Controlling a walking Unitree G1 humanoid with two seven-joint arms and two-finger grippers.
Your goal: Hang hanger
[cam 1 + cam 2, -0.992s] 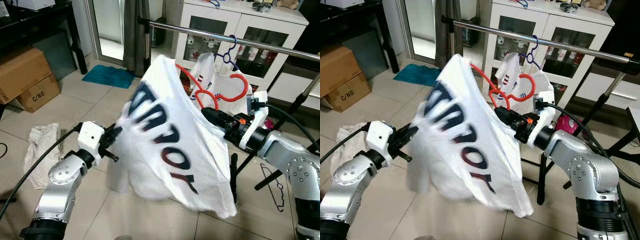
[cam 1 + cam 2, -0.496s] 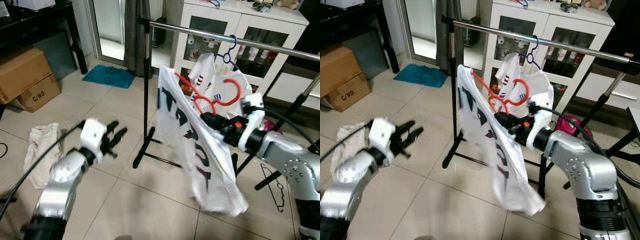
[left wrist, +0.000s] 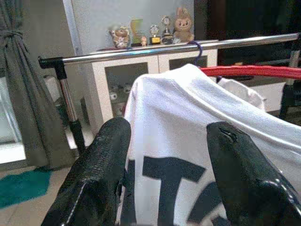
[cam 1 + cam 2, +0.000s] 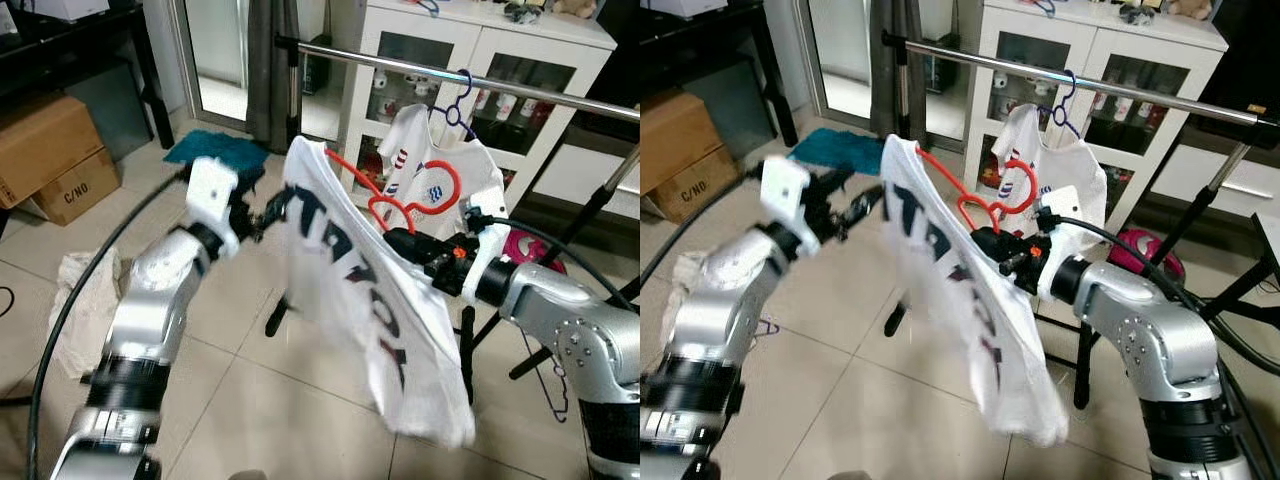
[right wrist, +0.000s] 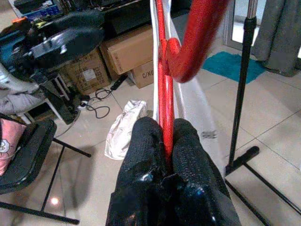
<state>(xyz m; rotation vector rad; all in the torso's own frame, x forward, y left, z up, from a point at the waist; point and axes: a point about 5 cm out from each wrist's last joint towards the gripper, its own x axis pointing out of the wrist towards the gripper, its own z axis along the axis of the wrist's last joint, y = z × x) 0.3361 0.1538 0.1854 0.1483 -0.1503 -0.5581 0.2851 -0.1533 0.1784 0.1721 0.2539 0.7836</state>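
The red hanger [image 4: 400, 195] with the white shirt [image 4: 370, 300] was pinched tight in the right hand [image 4: 395, 240] at about 3 o'clock. The left hand [image 3: 164, 165], spread wide, sat at the shirt's shoulder. Probably the hook should be lifted over the rail [image 4: 450, 75] at 12 o'clock, fabric kept clear.

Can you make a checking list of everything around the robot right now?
Surface: beige tiled floor.
Job's things: red hanger carrying white T-shirt; steel rail above.
Clutter: crumpled cloth, cardboard boxes, teal mat.
Grippers: right gripper shut on hanger; left gripper open at shirt's shoulder.
Cables: black cable along left arm.
Surroundings: white cabinet, hung shirt on blue hanger.
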